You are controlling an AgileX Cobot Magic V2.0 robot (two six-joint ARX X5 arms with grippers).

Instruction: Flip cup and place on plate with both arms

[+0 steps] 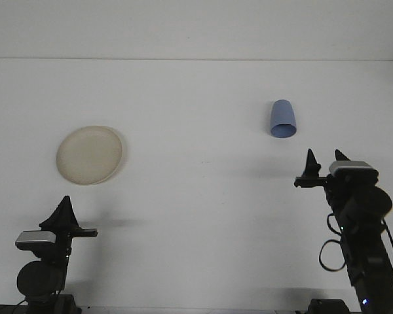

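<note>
Front view. A light blue plastic cup [282, 119] lies on its side on the right half of the white tabletop [196, 190], its open mouth facing the near edge and its closed base pointing away. It rests alone, touched by neither arm. A round, shallow, cream-coloured plate [90, 154] sits flat on the left half of the table, well apart from the cup and somewhat nearer; nothing lies on it.

The right gripper [323, 159] is raised on its black arm [360, 242] at the near right, positioned near the cup but on its near side and slightly to its right, with a clear gap between them. Its two dark, pointed fingers [309, 161] stand apart and grip nothing. A grey camera housing [352, 169] sits just behind the fingers.

The left gripper [65, 210] is low at the near left, on the near side of the plate and apart from it. Its fingers appear as a single dark peak from this angle, so whether they are together or parted cannot be told. A grey camera housing [35, 239] is mounted just below it.
</note>
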